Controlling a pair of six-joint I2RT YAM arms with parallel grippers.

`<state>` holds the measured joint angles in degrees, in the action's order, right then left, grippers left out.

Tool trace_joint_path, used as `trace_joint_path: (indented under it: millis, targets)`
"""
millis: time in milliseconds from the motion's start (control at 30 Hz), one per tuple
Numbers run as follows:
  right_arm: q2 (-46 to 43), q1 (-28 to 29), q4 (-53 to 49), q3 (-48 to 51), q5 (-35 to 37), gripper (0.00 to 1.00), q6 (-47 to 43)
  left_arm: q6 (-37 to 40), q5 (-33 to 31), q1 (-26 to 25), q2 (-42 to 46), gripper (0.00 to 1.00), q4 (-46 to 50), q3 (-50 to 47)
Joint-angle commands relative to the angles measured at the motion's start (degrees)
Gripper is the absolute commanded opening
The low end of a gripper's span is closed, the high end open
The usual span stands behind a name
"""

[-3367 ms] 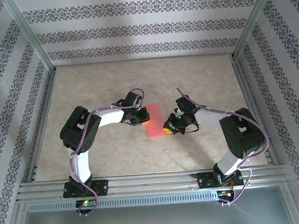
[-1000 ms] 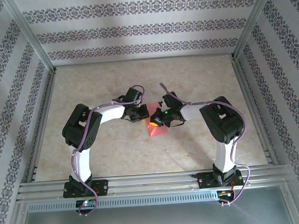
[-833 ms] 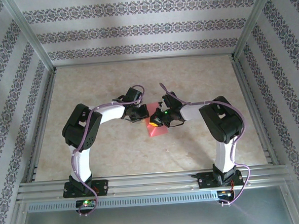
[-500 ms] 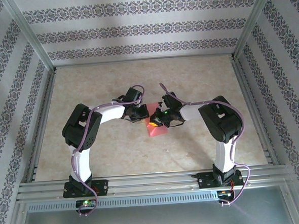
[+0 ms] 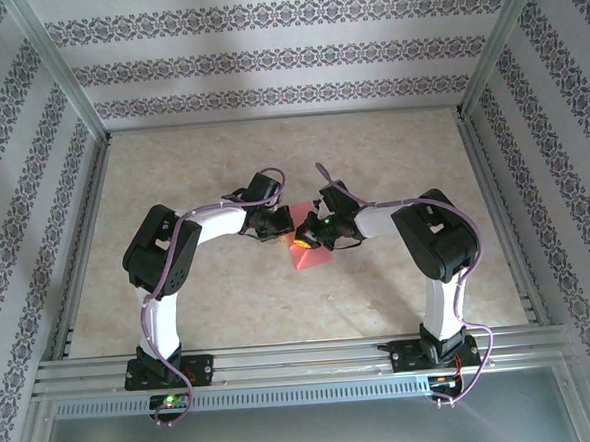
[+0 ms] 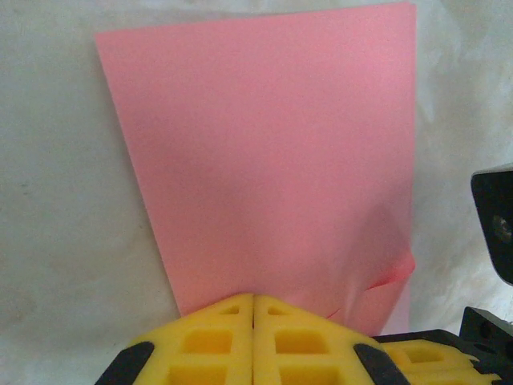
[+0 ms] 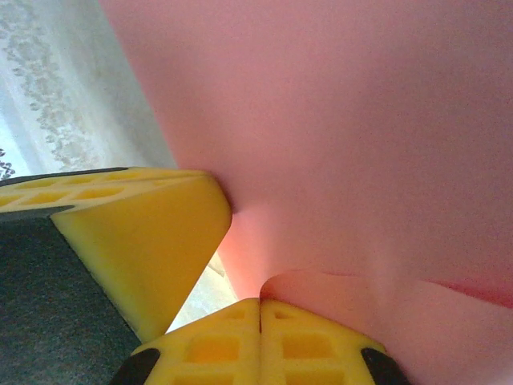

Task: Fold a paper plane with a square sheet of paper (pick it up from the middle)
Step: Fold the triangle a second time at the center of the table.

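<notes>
Lying at the centre of the table (image 5: 221, 155): square sheet of paper (image 5: 315, 259), pink, one corner curling up. Item two, left gripper (image 6: 253, 298): jaws pressing together, tips touching one edge of the sheet. Item three, right gripper (image 7: 260, 303): jaws clamping a curled fold of it, just beside the left.
</notes>
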<state>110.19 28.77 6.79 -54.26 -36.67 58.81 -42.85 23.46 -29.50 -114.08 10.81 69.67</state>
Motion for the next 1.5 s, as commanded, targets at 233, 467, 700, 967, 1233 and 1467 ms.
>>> trace_joint_path:
  millis: [233,467,700,967,1233,1467]
  targets:
    - [-0.4,-0.01,0.69,1.31,2.45,0.0,0.34,0.22,-1.48,0.58,-0.94,0.06,2.55,-0.56]
    - [-0.5,-0.12,0.77,1.53,2.48,0.0,0.36,0.22,-1.61,0.58,-0.97,0.06,2.64,-0.58]
    - [-1.16,-0.32,0.77,1.96,2.48,0.0,0.17,0.23,-1.96,0.55,-1.14,0.06,2.9,-0.58]
    - [-1.83,-0.47,0.68,2.67,2.48,0.0,0.06,0.16,-2.48,0.51,-1.23,0.06,3.25,-0.42]
    - [-0.25,-0.36,1.59,1.81,2.13,0.0,0.58,0.14,-2.07,0.58,-1.32,0.06,3.08,-0.37]
    - [0.88,-0.22,2.6,1.35,1.24,0.0,1.25,0.05,-1.98,0.58,-1.41,0.06,2.99,-0.43]
